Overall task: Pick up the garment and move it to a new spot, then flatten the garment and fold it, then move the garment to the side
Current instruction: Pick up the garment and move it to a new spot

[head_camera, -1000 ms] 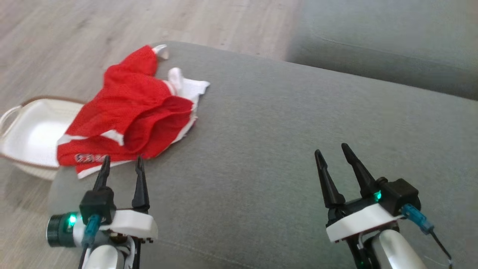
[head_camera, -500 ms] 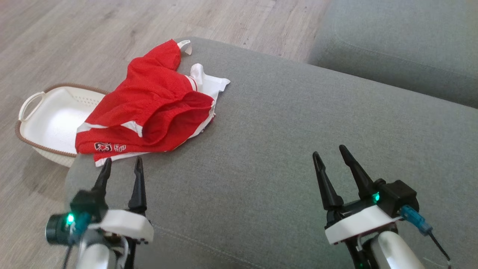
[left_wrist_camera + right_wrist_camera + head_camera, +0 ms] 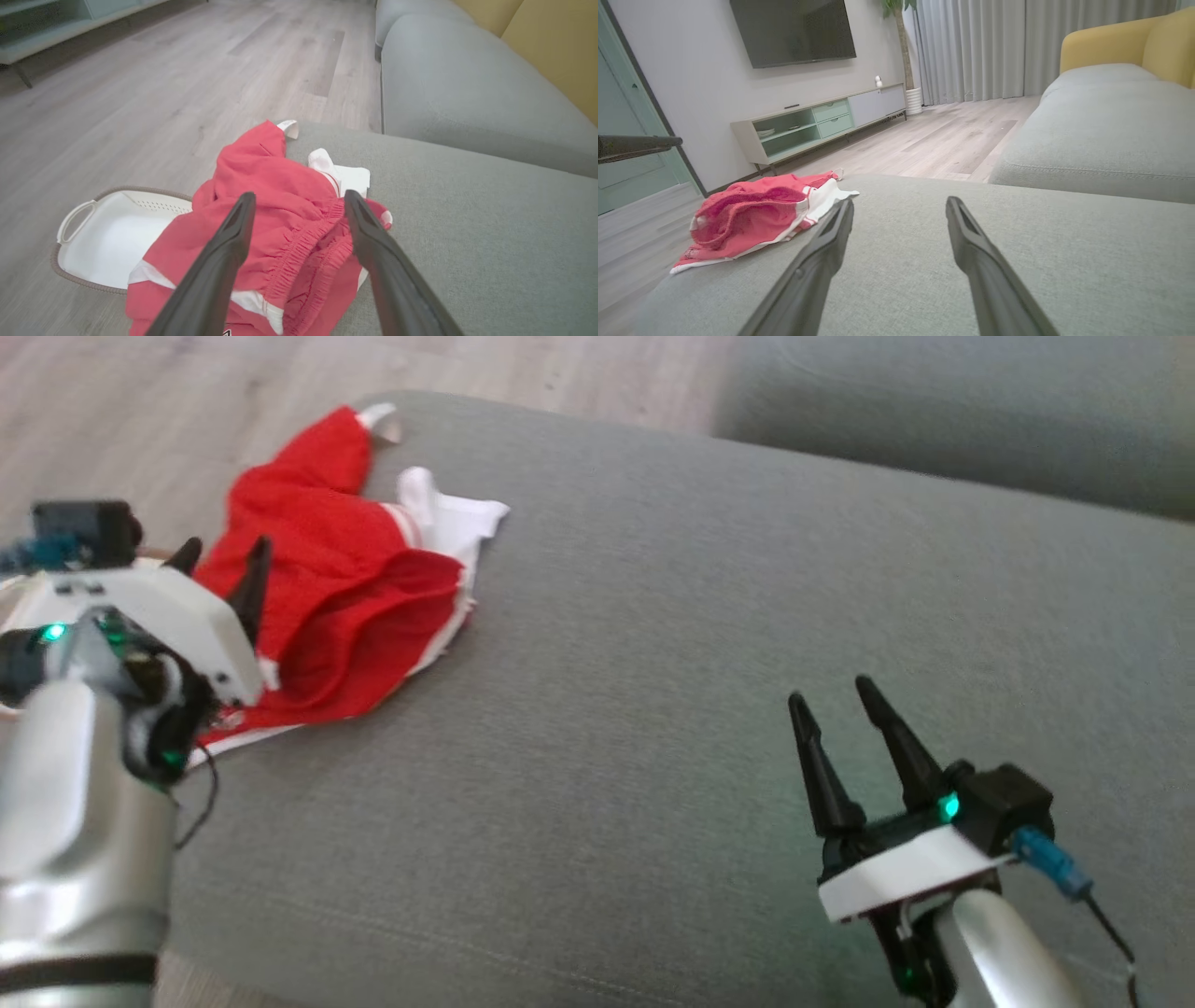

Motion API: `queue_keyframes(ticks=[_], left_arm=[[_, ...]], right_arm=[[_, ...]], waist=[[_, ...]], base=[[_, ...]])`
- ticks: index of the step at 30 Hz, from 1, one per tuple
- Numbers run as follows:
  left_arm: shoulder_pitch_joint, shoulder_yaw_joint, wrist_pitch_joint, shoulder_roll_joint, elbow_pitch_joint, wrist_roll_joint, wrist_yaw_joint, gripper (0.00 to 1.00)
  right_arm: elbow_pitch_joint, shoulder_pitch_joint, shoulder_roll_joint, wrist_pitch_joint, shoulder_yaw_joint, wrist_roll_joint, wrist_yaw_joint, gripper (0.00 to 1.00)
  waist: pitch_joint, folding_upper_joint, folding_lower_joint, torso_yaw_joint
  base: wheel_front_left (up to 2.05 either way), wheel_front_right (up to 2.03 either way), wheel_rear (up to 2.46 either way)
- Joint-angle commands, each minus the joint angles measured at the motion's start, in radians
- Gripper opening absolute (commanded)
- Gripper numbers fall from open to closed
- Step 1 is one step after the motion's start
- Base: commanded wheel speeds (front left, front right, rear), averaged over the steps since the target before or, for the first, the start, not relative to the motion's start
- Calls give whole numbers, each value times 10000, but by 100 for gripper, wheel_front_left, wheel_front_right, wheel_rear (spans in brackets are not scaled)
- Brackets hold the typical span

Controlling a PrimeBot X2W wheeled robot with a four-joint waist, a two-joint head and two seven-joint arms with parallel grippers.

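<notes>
jaws on both arms stand spread wide, holding nothing. left arm [image 3: 84,803] stands high, forearm near upright, its fingers [image 3: 219,266] angled down over the crumpled red and white garment [image 3: 345,588]; whether they touch it i cannot tell. garment lies at the left end of the grey sofa cushion [image 3: 700,663], one edge over a white basket [image 3: 103,242] on the floor [image 3: 140,93]. right arm [image 3: 990,943] sits low over bare cushion, well apart from it.

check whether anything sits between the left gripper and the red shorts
Nothing visible does. The left gripper hangs open above the shorts on the sofa, with no object between its fingers and the cloth.
</notes>
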Motion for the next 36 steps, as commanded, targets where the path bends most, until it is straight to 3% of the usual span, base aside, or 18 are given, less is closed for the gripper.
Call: queue_keyframes(ticks=[1,10,16,17,19,26,36], left_arm=[[-856,255,310,655,45,-252,-41,100],[-1348,-984,2073,1988,2135,-1986,-96,100],[-1188,-1244,2264,2476,3354,-2137,-98,100],[-1194,-1272,2240,2521,3508,-2114,-98,75],[-1224,-1353,2159,2563,3748,-2091,-98,0],[-1379,-1811,1725,2574,3872,-2219,-99,0],[-2433,-2798,1023,2772,2897,-2226,-99,0]], right_arm=[[-332,-544,-166,-120,243,80,77,100],[-385,-956,-347,-120,311,249,77,100],[-381,-1034,-354,-120,298,299,77,100],[-379,-1028,-359,-120,299,307,77,100],[-362,-1009,-365,-120,301,320,77,100],[-289,-966,-322,-120,271,313,77,100],[-37,-663,-108,-120,318,377,77,100]], waist=[[429,0,0,-573],[978,0,0,-1915],[996,0,0,-2247],[983,0,0,-2265],[945,0,0,-2279],[746,0,0,-2161],[-117,0,0,-1867]], base=[[0,0,0],[0,0,0],[0,0,0],[0,0,0],[0,0,0],[0,0,0],[0,0,0]])
